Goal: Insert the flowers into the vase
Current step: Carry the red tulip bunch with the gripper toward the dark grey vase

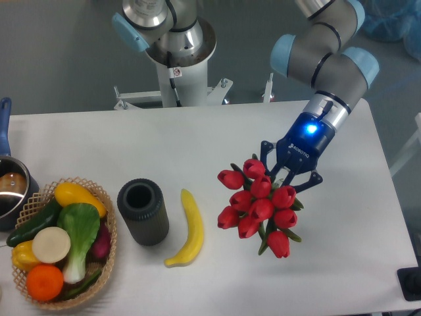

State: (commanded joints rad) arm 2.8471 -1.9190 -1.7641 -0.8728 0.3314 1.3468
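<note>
The flowers (259, 206), a bunch of red tulip buds with green leaves, hang above the table right of centre. My gripper (284, 176) is shut on the flowers at their upper right, where the stems are hidden behind the buds. The vase (143, 211), a dark grey ribbed cylinder with its round mouth facing up, stands on the table well to the left of the flowers, apart from them.
A yellow banana (188, 230) lies between the vase and the flowers. A wicker basket (108, 232) of fruit and vegetables sits at the front left. A steel pot (9, 191) with a blue handle is at the left edge.
</note>
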